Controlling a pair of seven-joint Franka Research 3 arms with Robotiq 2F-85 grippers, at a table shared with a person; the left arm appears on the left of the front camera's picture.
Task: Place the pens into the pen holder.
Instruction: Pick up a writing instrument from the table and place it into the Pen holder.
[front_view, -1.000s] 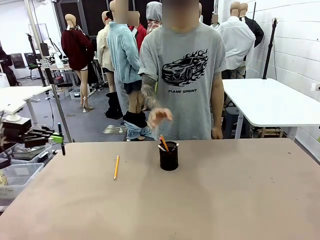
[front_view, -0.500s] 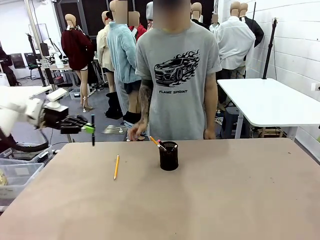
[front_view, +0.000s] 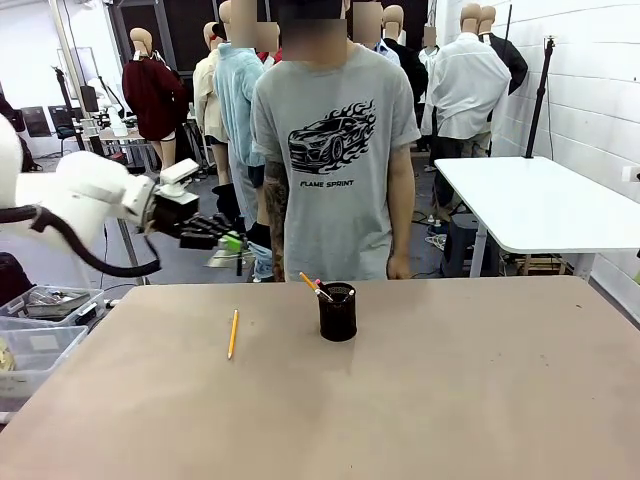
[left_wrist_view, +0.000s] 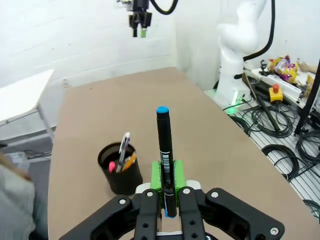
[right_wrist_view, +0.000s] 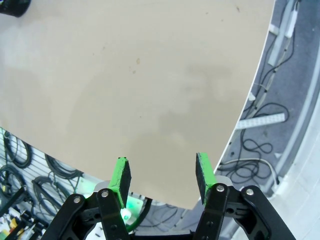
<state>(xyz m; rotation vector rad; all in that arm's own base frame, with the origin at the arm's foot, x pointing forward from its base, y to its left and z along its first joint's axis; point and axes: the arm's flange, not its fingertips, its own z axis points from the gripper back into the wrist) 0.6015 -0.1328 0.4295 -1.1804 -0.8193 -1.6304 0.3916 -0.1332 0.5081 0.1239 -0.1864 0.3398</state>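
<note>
Up above the desk's (front_view: 450, 400) far left side, the left end effector (front_view: 232, 241) grips a black pen (left_wrist_view: 164, 150) with a blue end, tight. The pen has a barcode sticker (left_wrist_view: 165, 167), too small to read. The black mesh holder (front_view: 338, 313) stands mid-desk with a white pen (left_wrist_view: 124, 145) and an orange one (front_view: 308, 281) inside. A yellow pencil (front_view: 233, 333) lies flat to its left, apart from it. The right end effector (right_wrist_view: 162, 172) is wide with nothing in it. The person's shirt (front_view: 330, 150) says "FLAME SPRINT".

Tan table (front_view: 480, 390), black mesh pen holder (front_view: 338, 312) mid-table, yellow pencil (front_view: 232, 334) lying left.
</note>
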